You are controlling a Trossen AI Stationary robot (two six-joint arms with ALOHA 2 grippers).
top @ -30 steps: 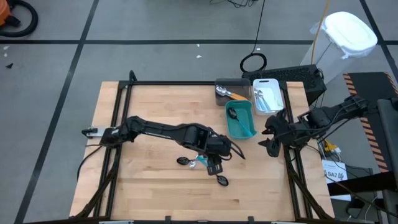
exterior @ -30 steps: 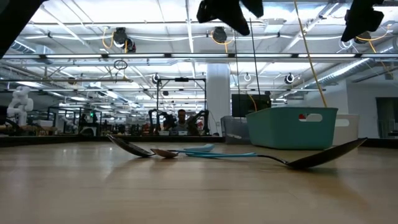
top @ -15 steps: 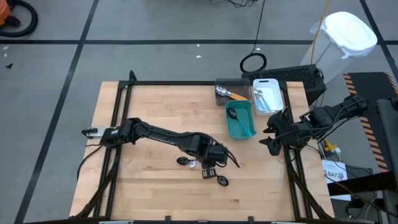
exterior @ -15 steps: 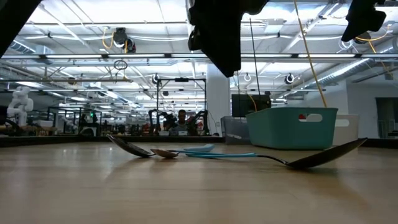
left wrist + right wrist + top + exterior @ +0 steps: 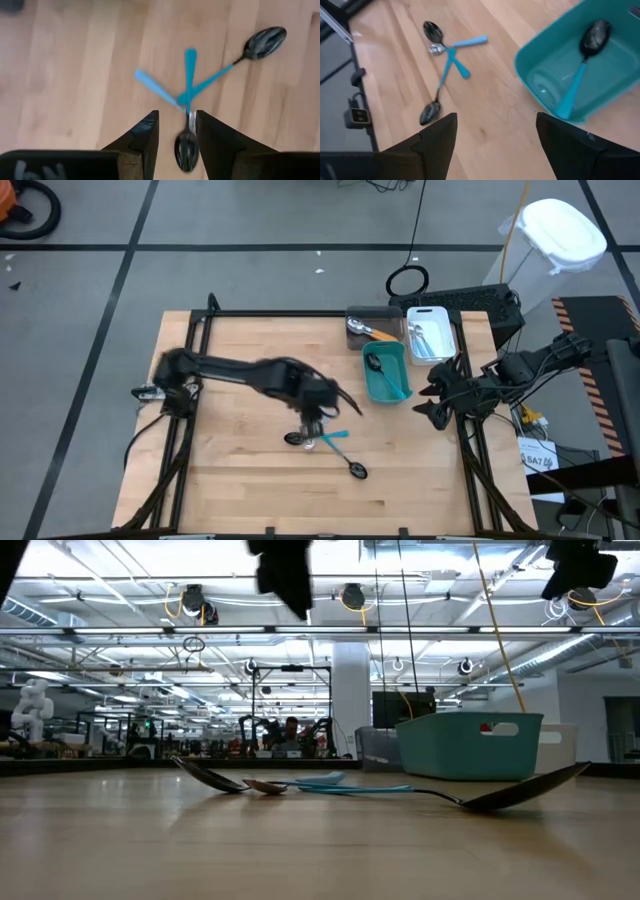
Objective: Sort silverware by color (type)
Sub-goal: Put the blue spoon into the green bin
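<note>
Since a second ago the left gripper (image 5: 312, 420) has swung leftward and farther back, from over the near-right black-bowled spoon (image 5: 357, 470) to above the crossing point of the utensil cluster; its fingers (image 5: 145, 137) are partly open with nothing between them, a gap wide enough for one handle. Three blue-handled utensils (image 5: 189, 85) lie crossed on the wooden table (image 5: 230, 480), near its centre and somewhat toward the near edge: two spoons with dark glossy bowls and a third piece whose head is hidden (a silver one, perhaps). They look light, stiff and slick, plastic handles flat on the board, so a pinch on one handle clear of the overlap seems best, since lifting at the crossing may drag the others along. At the far right, the teal bin (image 5: 385, 375) already holds a matching spoon (image 5: 580, 70), beside a white bin (image 5: 432, 332) and a gray bin (image 5: 370, 328). Just inside the table's right edge, the right gripper (image 5: 432, 395) waits wide open and empty.
</note>
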